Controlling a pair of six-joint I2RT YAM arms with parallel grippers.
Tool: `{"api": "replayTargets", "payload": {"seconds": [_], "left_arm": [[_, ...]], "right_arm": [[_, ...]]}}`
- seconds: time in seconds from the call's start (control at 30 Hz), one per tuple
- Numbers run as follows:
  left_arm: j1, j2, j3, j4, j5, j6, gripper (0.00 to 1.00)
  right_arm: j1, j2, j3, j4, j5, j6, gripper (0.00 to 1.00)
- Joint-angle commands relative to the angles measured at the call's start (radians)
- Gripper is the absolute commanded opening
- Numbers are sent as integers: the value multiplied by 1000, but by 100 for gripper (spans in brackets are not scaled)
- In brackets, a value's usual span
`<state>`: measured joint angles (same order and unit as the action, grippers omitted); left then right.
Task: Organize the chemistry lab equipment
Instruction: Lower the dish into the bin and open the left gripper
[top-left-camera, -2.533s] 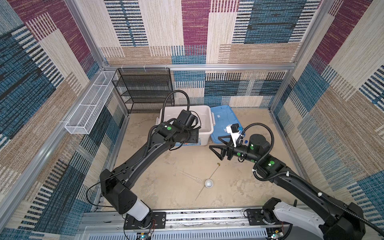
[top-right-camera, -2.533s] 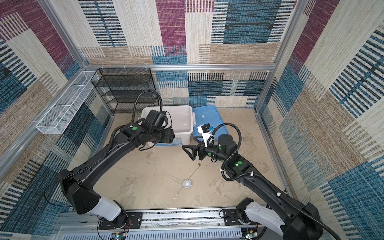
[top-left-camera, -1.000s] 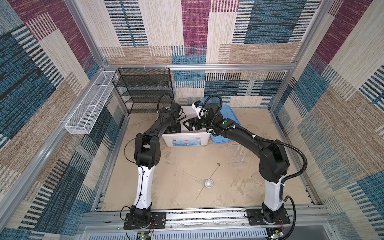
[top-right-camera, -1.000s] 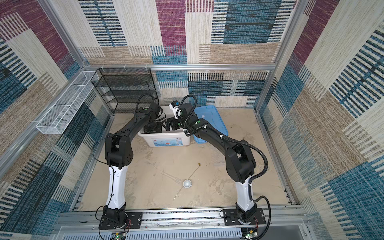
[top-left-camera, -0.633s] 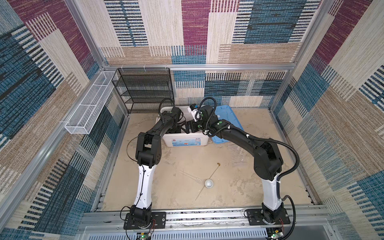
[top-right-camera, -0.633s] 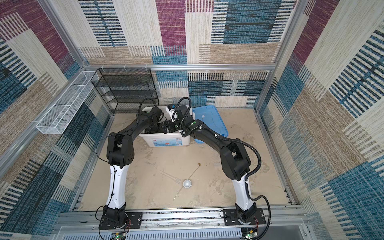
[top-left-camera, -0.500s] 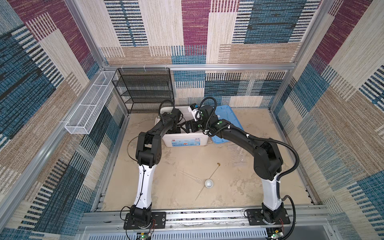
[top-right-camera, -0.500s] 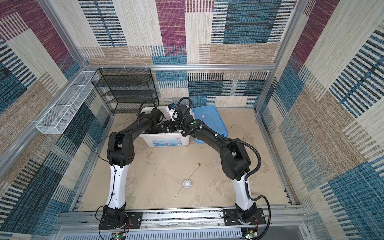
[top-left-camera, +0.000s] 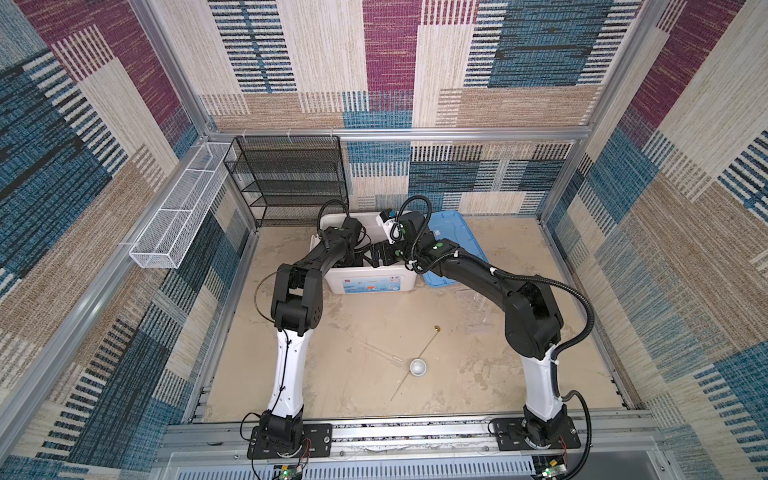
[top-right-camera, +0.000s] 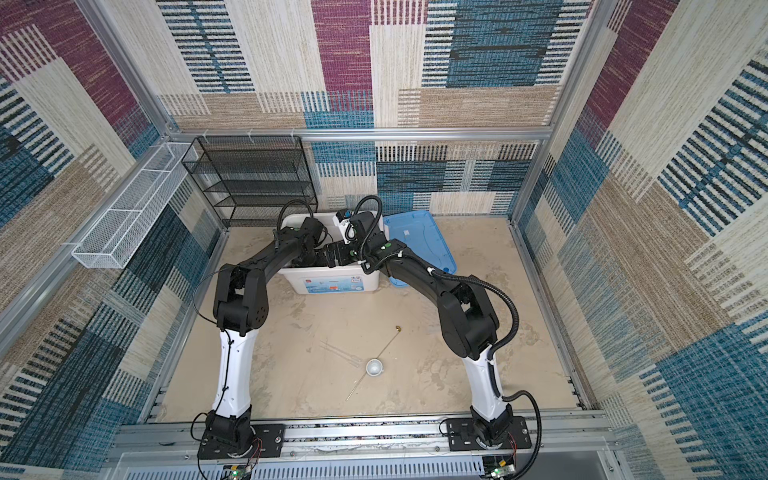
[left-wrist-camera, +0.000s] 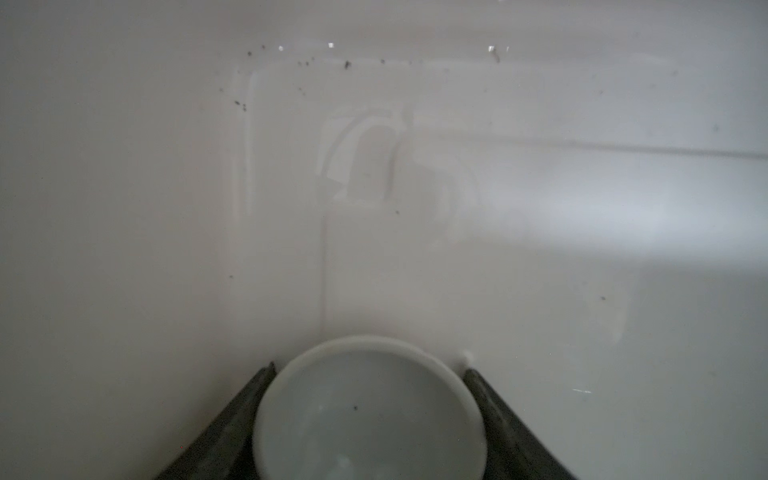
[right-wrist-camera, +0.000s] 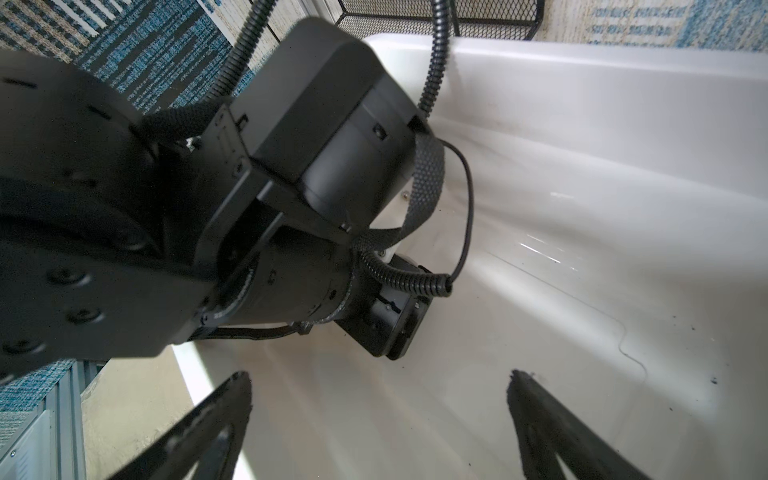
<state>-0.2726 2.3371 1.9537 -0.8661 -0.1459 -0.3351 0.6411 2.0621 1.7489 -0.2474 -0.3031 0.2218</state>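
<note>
White plastic bin (top-left-camera: 365, 286), both top views: both arms reach in; spare dish (top-left-camera: 417, 367), brass-tipped rod (top-left-camera: 427, 345) on table in front.
Left wrist: left gripper (left-wrist-camera: 369, 369) jaws flank small dish (left-wrist-camera: 370, 415) inside bin; clamped or slack, cannot tell.
Right wrist: right gripper (right-wrist-camera: 379, 373) jaws spread, empty, over bin.

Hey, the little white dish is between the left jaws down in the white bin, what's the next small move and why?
Probably spread the jaws of the left gripper wider to clear the dish: it sits low over the floor of the bin, closely flanked by both jaws, so it looks delivered.
</note>
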Motion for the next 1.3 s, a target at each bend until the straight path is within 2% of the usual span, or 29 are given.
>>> {"api": "replayTargets", "payload": {"seconds": [0.0,0.23,0.6,0.9,1.27], "left_arm": [[0,0,-7,-26,11,1,71],[0,-11,-11,-27,5,3,72],[-5,-38,-4,-28,-25,17,89],[-5,-99,13,-30,3,11,100],[-5,-207,42,-37,23,7,100]], "right_arm": [[2,-15,-9,33,19,6,97],[1,-28,-23,42,32,6,97],[2,-49,-25,41,41,5,98],[1,-71,-5,14,60,-3,98],[1,-154,-3,-44,111,-27,99]]}}
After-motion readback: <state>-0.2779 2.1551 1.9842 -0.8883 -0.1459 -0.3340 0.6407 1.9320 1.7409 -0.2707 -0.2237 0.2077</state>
